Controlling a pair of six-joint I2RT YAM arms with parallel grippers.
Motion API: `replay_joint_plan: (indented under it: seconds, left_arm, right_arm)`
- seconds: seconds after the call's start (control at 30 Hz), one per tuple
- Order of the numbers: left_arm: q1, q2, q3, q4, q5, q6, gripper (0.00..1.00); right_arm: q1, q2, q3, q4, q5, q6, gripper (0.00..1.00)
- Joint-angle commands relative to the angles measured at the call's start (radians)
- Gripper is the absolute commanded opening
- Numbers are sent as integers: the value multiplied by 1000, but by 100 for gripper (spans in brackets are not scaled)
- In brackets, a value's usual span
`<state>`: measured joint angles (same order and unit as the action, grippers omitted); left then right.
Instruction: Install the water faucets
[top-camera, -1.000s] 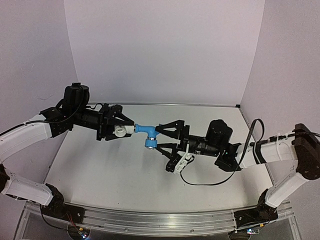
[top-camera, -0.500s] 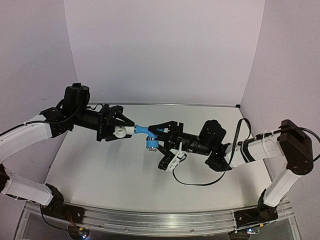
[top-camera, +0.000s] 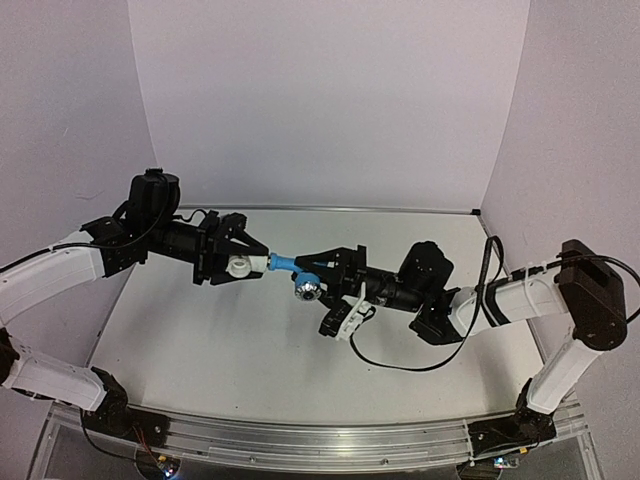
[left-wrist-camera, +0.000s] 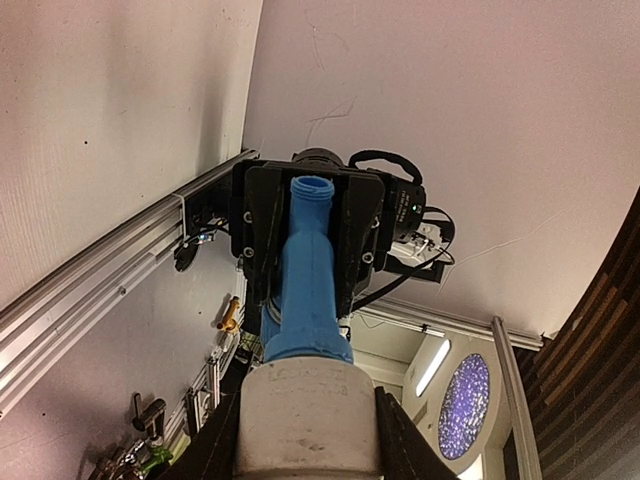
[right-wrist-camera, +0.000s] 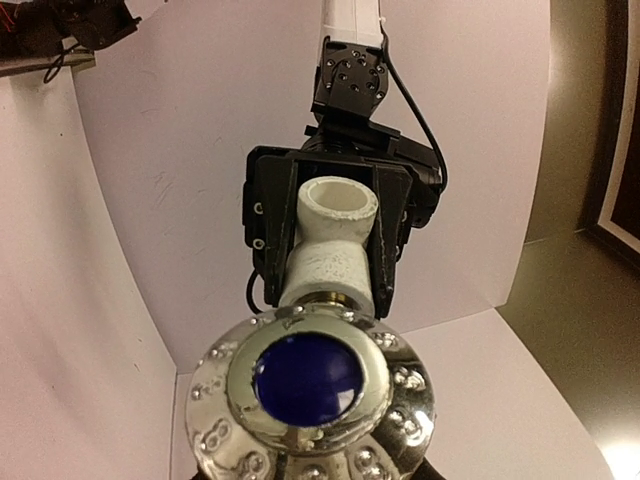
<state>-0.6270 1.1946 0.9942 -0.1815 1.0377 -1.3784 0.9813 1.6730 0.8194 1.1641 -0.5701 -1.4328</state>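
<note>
The water faucet is a small light-blue tap held in mid-air above the table, its silvery knob pointing down towards the front. Its stem goes into a white fitting, and my left gripper is shut on that fitting. My right gripper comes in from the right and is shut on the tap's body. In the left wrist view the blue tap rises out of the fitting between the right fingers. The right wrist view is filled by the knob, with the fitting behind it.
A black cable hangs in a loop from the right arm over the white table. A white clip hangs under the right wrist. Pale walls enclose the back and sides, and an aluminium rail runs along the near edge.
My right arm has pushed left onto the tap and its jaws have gone from wide open to shut on it. The left arm has stayed put with the fitting.
</note>
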Motion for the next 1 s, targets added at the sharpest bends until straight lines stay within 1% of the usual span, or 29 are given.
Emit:
replay_joint_plan:
  seconds: [0.0, 0.07, 0.13, 0.17, 0.27, 0.3, 0.47, 0.6, 0.73, 0.87, 0.97]
  left_arm:
    - [-15, 0, 4, 65, -15, 62, 0]
    - [-23, 7, 7, 63, -23, 90, 0]
    - [-33, 21, 18, 63, -33, 127, 0]
    - [-39, 29, 25, 63, -40, 149, 0]
    - [-66, 61, 50, 59, -50, 220, 0]
    - [-75, 71, 62, 58, -51, 251, 0]
    - [-111, 128, 141, 7, -72, 453, 0]
    - [-134, 144, 176, -10, -147, 639, 0]
    - [-156, 135, 198, -12, -224, 811, 0]
    - [-173, 111, 220, -8, -263, 1029, 0]
    - [-178, 95, 222, -7, -237, 1223, 0]
  right_arm:
    - [11, -26, 8, 53, -8, 182, 10]
    - [11, -37, 11, 26, -17, 243, 8]
    - [11, -58, 22, -50, -31, 302, 2]
    - [11, -70, 36, -109, -39, 327, 1]
    - [11, -100, 86, -311, -60, 367, 0]
    - [11, -105, 95, -339, -63, 394, 0]
    - [11, -124, 125, -420, -63, 520, 0]
    - [11, -145, 137, -467, -30, 646, 0]
    - [11, -164, 128, -476, -5, 750, 0]
    - [11, -178, 131, -479, 31, 867, 0]
    - [9, -187, 145, -487, 53, 953, 0]
